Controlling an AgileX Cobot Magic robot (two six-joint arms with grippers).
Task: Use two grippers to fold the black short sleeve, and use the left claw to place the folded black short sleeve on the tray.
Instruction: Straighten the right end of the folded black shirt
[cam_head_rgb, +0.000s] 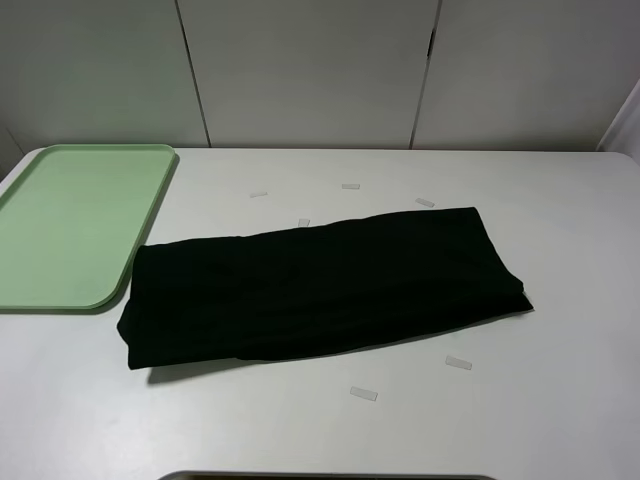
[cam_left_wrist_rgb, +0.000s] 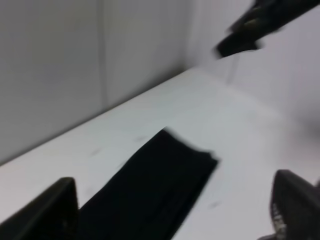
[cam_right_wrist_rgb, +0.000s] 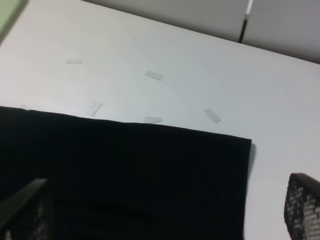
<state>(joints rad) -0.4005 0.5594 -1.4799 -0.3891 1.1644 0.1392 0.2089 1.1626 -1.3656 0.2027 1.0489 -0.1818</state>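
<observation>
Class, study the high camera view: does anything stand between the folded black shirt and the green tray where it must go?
Nothing visible does. The black short sleeve lies as a long strip on the table, its left end close beside the tray. The small tape strips lie elsewhere, none between them.

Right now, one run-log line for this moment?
black short sleeve: long folded strip on table, beside tray, not on it | left claw: open, empty | right claw: open, empty, over black short sleeve
</observation>
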